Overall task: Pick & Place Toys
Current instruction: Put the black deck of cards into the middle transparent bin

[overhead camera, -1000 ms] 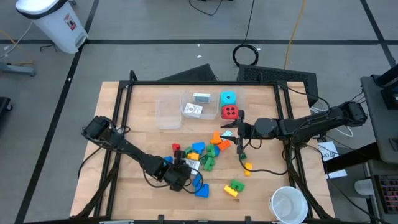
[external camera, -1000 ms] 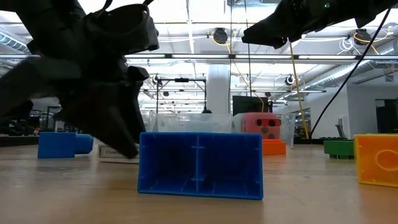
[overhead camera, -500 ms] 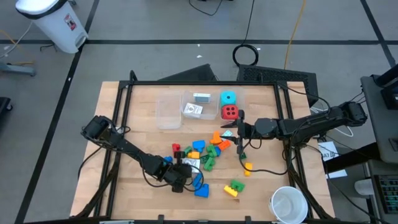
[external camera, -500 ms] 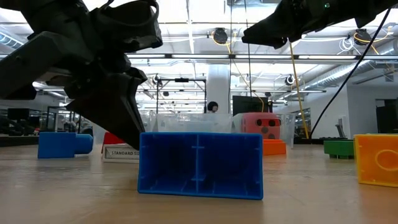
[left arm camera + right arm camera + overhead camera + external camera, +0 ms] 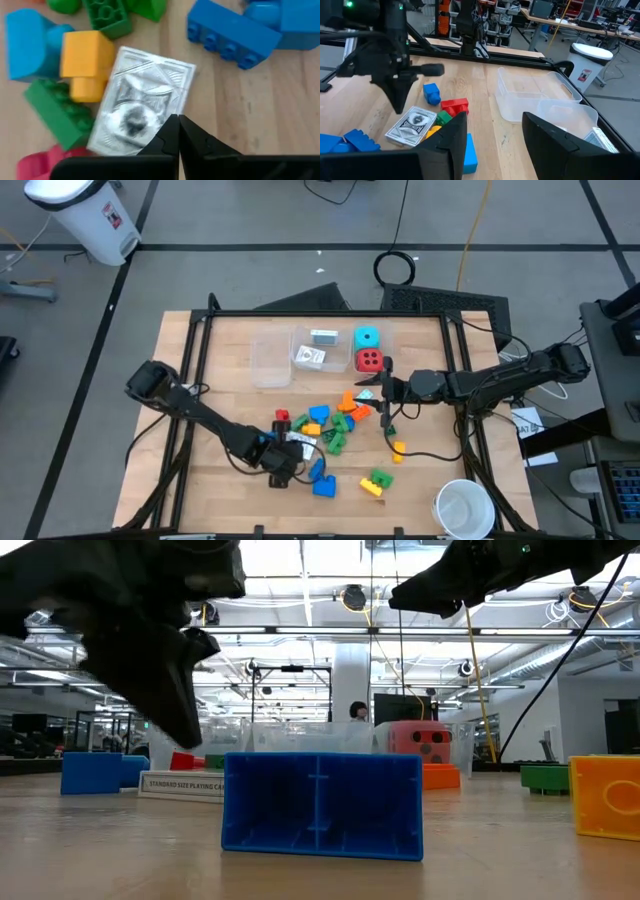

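At table's 6 o'clock | left gripper [image 5: 177,131], fingers pressed together, hovering over card pack [image 5: 142,107] | right gripper [image 5: 492,132] spread, waiting | bricks [image 5: 322,423] lying mostly unsorted.

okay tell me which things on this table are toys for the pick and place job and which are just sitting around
Toys for the job:
building bricks
red die
cyan die
card deck under the shut left gripper
card boxes already in a bin

Just lying about:
clear bins
white cup

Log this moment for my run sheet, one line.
left tool: shut, above card pack | right tool: open, waiting near red die
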